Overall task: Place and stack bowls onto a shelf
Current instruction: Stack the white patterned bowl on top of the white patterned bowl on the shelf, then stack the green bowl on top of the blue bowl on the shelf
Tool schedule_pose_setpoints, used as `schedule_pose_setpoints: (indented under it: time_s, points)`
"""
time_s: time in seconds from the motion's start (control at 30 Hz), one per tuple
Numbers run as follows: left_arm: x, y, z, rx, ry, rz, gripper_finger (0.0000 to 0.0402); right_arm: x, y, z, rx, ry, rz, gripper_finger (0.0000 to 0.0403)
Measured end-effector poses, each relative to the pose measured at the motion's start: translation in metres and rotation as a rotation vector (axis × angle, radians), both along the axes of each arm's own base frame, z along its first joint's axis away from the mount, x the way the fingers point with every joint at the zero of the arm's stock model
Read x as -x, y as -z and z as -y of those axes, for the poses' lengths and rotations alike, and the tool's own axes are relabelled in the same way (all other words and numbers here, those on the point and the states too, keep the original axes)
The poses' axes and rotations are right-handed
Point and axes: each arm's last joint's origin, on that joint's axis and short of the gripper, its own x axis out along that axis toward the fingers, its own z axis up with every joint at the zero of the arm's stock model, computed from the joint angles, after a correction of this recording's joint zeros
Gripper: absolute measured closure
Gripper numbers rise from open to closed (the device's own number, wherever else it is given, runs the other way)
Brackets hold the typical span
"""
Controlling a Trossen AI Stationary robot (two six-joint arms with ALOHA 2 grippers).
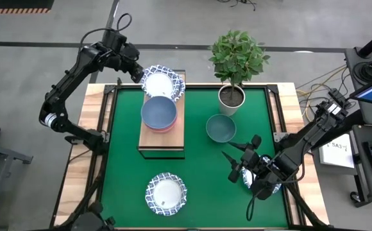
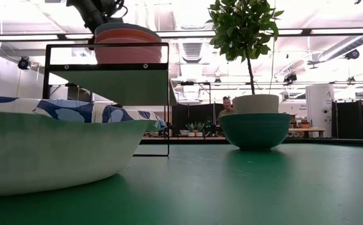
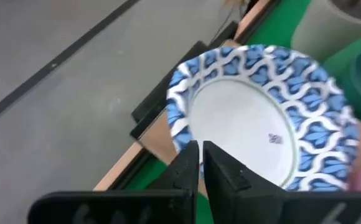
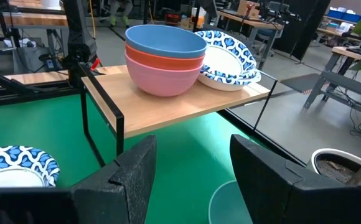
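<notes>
In the high view, the left arm reaches in from the upper left of the frame, and the left gripper (image 1: 142,76) sits at the far end of the shelf (image 1: 162,136). Its fingers (image 3: 190,163) are pressed nearly together on the rim of a patterned white bowl (image 1: 163,82), which rests atop another patterned bowl at that end of the board. Just below it in the picture, a stack of three bowls stands on the shelf: the blue bowl (image 1: 158,111) on top, a red bowl (image 4: 165,56) in the middle and a pink bowl (image 4: 163,78) underneath, the two lower ones seen best from the right wrist.

Lower in the frame, near the bottom edge of the green mat (image 1: 205,173), a second patterned bowl (image 1: 167,194) lies alone. Right of centre, the teal bowl (image 1: 220,128) stands on the mat just beside the white plant pot (image 1: 231,98) with its leafy plant.

At the lower right, the right gripper (image 1: 238,158) hovers over the mat with its fingers partly open and nothing between them. A further patterned bowl (image 1: 247,179) shows beneath that arm, mostly hidden.
</notes>
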Motion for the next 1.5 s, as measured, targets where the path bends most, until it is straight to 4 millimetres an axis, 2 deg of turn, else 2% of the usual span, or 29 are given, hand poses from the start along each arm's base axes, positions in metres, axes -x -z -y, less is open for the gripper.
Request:
schedule_pose_setpoints:
  time_s: [0.13,0.4,0.53,0.7,0.83,1.0,1.13,1.3,1.5]
  points:
    - [0.001,0.008,-0.001,0.004,-0.026,-0.039,0.0398,0.0,0.0,0.0,0.0,0.0,0.0,0.0209]
    - [-0.003,0.041,-0.005,0.078,-0.049,-0.057,0.0401,0.0,0.002,0.0,0.004,0.0,-0.004,0.0209]
    - [-0.007,0.051,-0.004,0.096,-0.046,-0.059,0.0401,0.0,0.002,0.0,0.004,0.0,-0.004,0.0209]
    - [-0.009,0.053,-0.002,0.104,-0.047,-0.055,0.0401,0.0,0.002,0.0,0.004,0.0,-0.004,0.0209]
    - [-0.008,0.043,0.006,0.086,-0.043,-0.031,0.0401,0.0,0.002,0.0,-0.007,0.003,0.003,0.0209]
    - [-0.001,0.018,0.035,0.023,-0.016,0.043,0.0402,0.0,0.002,0.0,-0.055,0.001,0.019,0.0209]
    - [0.005,0.005,0.079,-0.018,0.066,0.125,0.0402,-0.001,0.003,0.001,-0.092,0.002,0.025,0.0209]
    - [0.013,0.008,0.138,-0.035,0.188,0.254,0.0402,-0.01,0.004,0.013,-0.13,0.031,0.008,0.0209]
    - [0.036,0.027,0.194,-0.03,0.177,0.345,0.0401,-0.031,0.009,0.044,-0.232,-0.015,-0.156,0.0209]
